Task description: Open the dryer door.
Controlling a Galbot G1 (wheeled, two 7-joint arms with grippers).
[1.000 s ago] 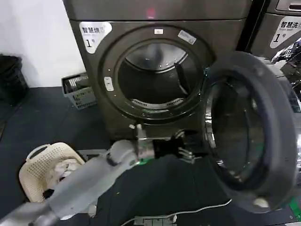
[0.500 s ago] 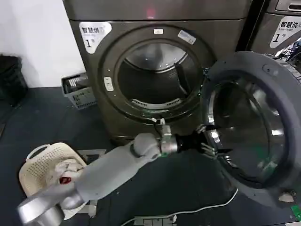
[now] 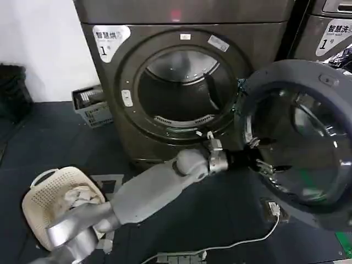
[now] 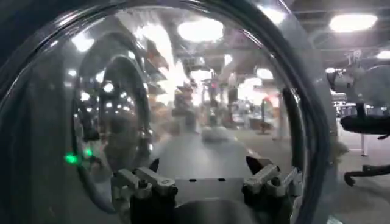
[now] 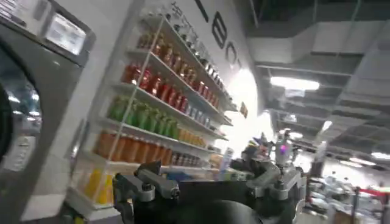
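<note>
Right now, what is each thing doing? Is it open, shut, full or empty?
dryer door: swung wide open to the right.
dryer drum: uncovered, looks empty.
left end effector: fingers spread, pressed against the door's inner side.
right end effector: open, raised, holding nothing.
laundry basket: on the floor, with cloth inside.

Dim floor, ceiling-lamp glare on the dryer door (image 4: 183, 103), perhaps motion-blurred.

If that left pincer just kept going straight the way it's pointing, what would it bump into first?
Most likely the dryer door. The left pincer points at its inner side, right at the domed glass, which looms directly ahead in the left wrist view. Whether it already touches is unclear.
</note>
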